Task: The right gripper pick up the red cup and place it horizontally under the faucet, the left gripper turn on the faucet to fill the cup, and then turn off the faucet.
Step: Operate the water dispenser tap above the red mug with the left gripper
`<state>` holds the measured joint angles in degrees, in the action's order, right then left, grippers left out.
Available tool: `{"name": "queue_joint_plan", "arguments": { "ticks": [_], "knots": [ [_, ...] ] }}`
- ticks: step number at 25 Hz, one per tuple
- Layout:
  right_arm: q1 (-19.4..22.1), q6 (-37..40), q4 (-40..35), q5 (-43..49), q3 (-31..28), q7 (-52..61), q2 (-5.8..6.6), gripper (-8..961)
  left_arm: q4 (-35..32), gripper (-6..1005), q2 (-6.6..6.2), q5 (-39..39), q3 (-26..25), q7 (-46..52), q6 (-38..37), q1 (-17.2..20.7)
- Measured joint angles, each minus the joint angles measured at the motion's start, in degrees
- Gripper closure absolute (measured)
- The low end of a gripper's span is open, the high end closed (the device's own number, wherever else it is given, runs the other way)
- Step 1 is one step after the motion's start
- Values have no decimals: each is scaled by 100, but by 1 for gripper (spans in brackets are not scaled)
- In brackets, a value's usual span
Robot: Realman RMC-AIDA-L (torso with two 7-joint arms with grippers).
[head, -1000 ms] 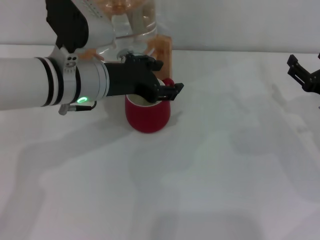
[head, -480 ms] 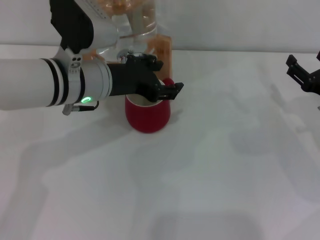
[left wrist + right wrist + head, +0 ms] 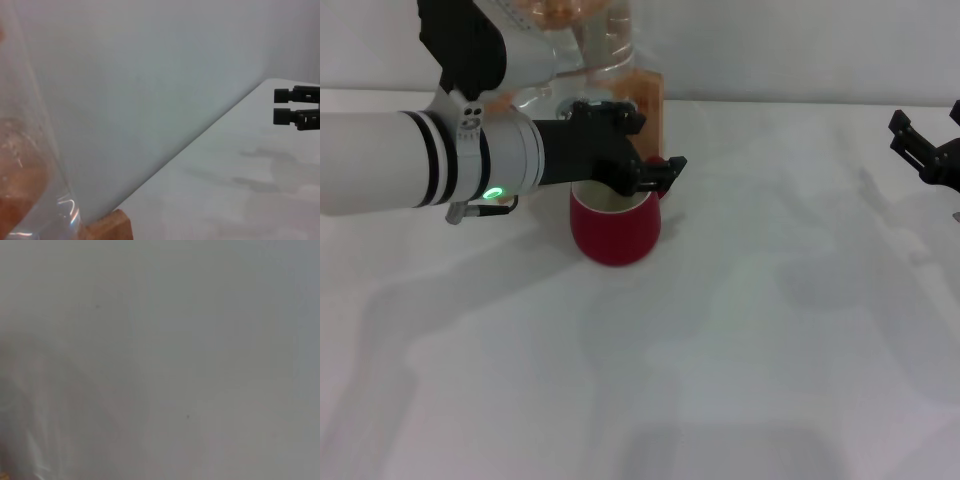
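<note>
Head view: one red cup [image 3: 614,230], two hands, left hand [image 3: 642,160] above it.

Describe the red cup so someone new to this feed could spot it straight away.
Start at the glass jar in its wooden stand at the back of the white table. Right in front of it stands the red cup, upright, beneath the left end effector. It is the table's only red thing.
</note>
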<state>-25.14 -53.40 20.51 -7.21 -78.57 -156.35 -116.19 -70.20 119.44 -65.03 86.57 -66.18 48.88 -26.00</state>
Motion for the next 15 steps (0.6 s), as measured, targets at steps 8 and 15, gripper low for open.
{"name": "queue_joint_plan", "arguments": {
  "ticks": [8, 15],
  "knots": [
    [0, -4, 1, 0, 0, 0, 0, 95, 8, 243, 5, -89, 95, -1, -72, -27],
    [0, -9, -8, 0, 0, 0, 0, 96, 142, 242, 9, -274, 190, -133, -138, -95]
  ]
}}
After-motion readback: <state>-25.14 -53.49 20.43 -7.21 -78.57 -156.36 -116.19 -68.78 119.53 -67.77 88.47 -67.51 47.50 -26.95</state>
